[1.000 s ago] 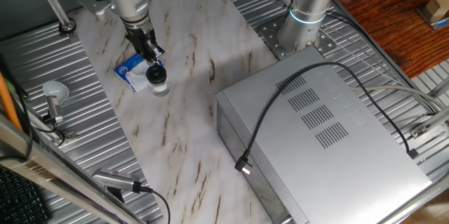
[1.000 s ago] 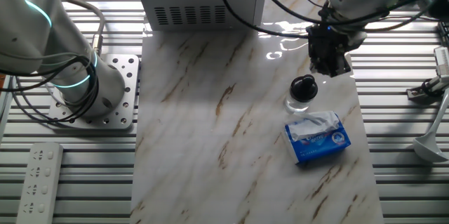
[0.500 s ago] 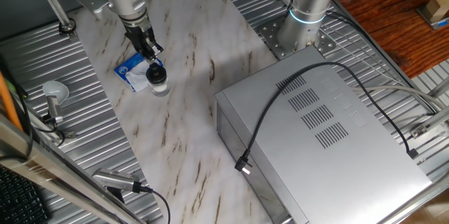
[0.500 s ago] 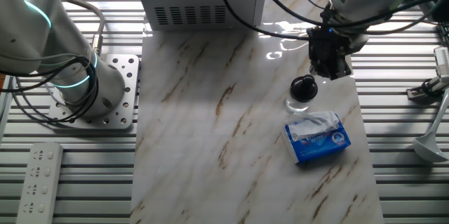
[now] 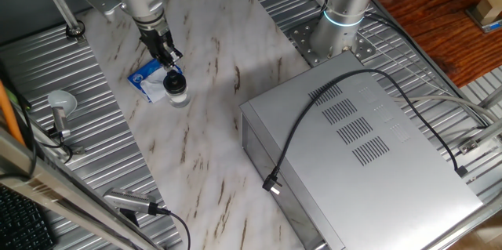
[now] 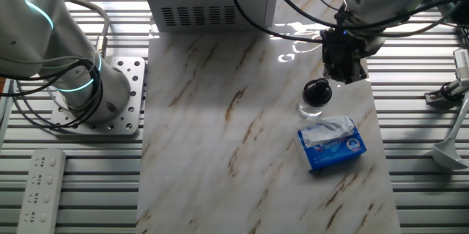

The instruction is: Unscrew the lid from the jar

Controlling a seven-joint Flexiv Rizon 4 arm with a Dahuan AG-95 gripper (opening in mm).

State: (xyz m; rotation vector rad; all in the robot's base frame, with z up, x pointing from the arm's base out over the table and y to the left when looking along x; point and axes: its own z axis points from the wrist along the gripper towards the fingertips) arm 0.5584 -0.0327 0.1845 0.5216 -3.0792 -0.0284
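Black lid point(image 6: 317, 92) on jar point(image 6: 311, 107); claw point(image 6: 344, 71) just above

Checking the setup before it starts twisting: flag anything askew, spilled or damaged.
Nothing stands out. The jar stands upright with its lid on, beside the packet. No spill shows. The gripper hangs above the lid, not gripping it.

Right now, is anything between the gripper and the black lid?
Nothing: in the other fixed view only bare marble table shows between the gripper and the lid.

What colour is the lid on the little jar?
Black. The lid shows best in the other fixed view.
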